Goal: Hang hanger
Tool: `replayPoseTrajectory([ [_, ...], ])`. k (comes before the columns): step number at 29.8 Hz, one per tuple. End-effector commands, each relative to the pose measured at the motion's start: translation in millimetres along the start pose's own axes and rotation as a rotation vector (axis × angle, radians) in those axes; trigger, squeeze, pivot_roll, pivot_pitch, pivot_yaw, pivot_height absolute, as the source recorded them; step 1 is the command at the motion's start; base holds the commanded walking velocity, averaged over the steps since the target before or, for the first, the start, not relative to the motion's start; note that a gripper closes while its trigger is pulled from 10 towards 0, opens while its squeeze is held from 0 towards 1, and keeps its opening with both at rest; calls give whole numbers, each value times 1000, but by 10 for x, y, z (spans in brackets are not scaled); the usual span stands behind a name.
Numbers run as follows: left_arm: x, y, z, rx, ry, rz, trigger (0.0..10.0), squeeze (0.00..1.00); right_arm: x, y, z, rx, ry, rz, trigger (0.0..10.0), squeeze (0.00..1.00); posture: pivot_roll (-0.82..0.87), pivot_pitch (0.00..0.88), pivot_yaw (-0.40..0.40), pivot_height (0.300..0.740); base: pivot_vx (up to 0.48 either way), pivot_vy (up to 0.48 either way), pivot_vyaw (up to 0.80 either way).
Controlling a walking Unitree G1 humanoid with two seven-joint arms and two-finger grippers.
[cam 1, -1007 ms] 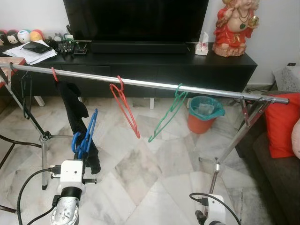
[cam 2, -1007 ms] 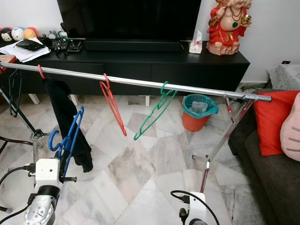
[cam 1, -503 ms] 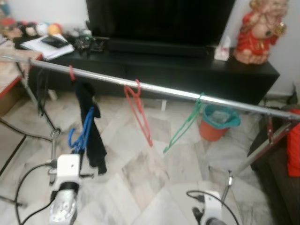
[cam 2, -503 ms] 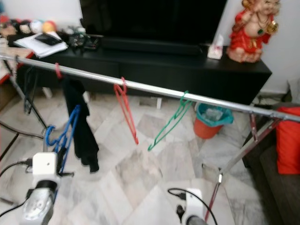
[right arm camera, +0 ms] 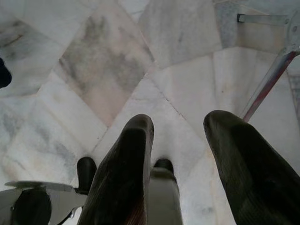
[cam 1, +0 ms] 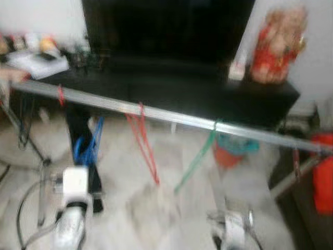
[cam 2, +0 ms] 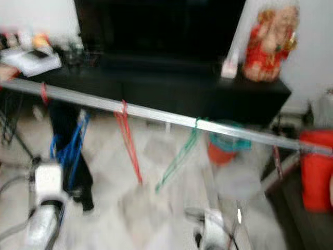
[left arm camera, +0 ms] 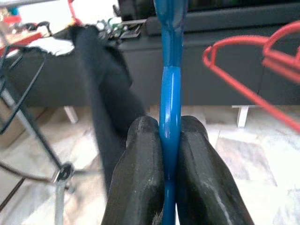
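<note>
**Blue hanger in hand, not yet on the rail**

Marble-tiled floor (right arm camera: 117,61), living room; dark TV cabinet (cam 1: 171,88) at the back carrying a red figurine (cam 1: 276,44). Head views are blurred, so finer detail is uncertain.

- Rail (cam 1: 171,119): silver drying rack bar, running across the scene above and beyond both sets of jaws.
- Already hung on it: black garment (left arm camera: 105,89) just beyond the left jaws; red hanger (cam 1: 144,140) further along towards the right arm; green hanger (cam 1: 195,161) beyond that.
- Blue hanger (left arm camera: 169,93): the task's item. Clamped between the two black fingers of the left gripper (left arm camera: 169,154), rising upright out of the jaws, close beside the black garment. Its hook appears to sit below the rail, apart from it.
- Right gripper (right arm camera: 180,154): low, pointing at the floor, jaws spread apart and empty.

Progress: pick-up complete, grip looks firm. Remaining: raise the hook over the rail, probably in the gap between garment and red hanger, seat it, release.
</note>
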State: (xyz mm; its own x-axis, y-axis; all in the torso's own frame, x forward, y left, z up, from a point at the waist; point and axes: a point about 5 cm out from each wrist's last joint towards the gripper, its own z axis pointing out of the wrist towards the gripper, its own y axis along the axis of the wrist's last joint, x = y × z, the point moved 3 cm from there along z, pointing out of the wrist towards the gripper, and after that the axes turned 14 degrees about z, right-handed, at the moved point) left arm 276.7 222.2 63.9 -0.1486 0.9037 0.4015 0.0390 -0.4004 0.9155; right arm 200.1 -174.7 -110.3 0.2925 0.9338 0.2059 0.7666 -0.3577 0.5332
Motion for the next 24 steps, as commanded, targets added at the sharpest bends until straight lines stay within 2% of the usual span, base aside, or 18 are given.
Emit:
replayPoseTrajectory([
  [1, -96, 50, 17, -10, -29, -7, 10000, 0, -116, 6, -16, -1, -27, 1, 10000, 0, 45, 0, -52, 740, 307, 0, 0],
  [20, -131, -79, 31, 70, -28, -13, 10000, 0, -122, -10, -18, 4, -28, 1, 10000, 0, 35, 0, -49, 740, 293, 0, 0],
  [24, -126, -100, 48, 84, -21, -12, 10000, 0, -120, -12, -18, 6, -26, 1, 10000, 0, 35, 0, -49, 740, 0, 0, 0],
])
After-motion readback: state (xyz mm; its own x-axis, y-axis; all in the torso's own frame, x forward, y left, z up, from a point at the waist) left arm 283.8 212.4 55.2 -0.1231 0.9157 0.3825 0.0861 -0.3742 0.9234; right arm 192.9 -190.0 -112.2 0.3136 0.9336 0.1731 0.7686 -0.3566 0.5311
